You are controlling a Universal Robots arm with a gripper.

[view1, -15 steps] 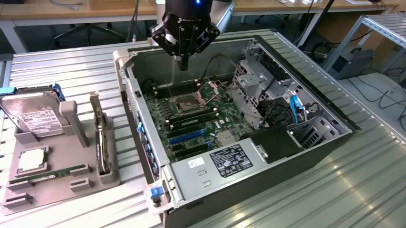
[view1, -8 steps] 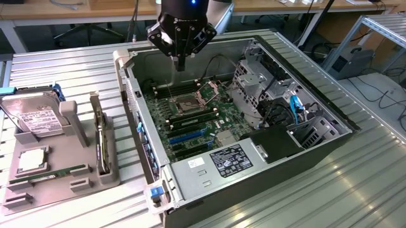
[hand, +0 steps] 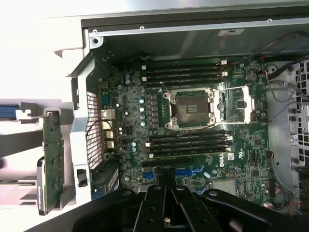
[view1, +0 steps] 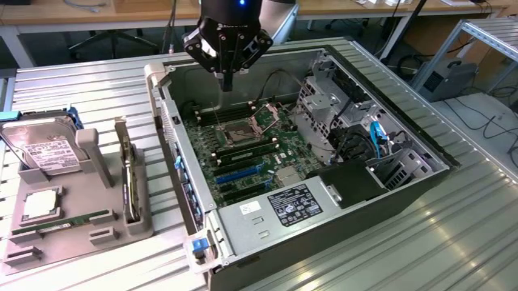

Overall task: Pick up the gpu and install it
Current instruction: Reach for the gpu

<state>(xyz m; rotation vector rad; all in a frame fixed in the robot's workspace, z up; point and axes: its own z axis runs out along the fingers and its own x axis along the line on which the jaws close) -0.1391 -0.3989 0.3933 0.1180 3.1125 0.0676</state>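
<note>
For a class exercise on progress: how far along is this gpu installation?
Nothing looks done: the thin flat gpu card stands in its grey holder beside the open computer case. The black gripper hangs shut and empty over the green motherboard. Pickup and seating are left; the blue slot is bare.

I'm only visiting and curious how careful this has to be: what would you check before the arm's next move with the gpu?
1. Gripper ready to grasp: not ok. The gripper hangs shut and empty above the open computer case.
2. gpu ready for pickup: ok. The gpu stands on edge in the grey holder beside the case, not yet picked up.
3. Case open: ok. The motherboard is exposed.
4. Blue expansion slot free: ok. No card sits in it.
5. Neighbours clear of the gpu: ok. The hard drive stands apart from it.
6. Loose wires clear of the slot: cannot tell.
</note>
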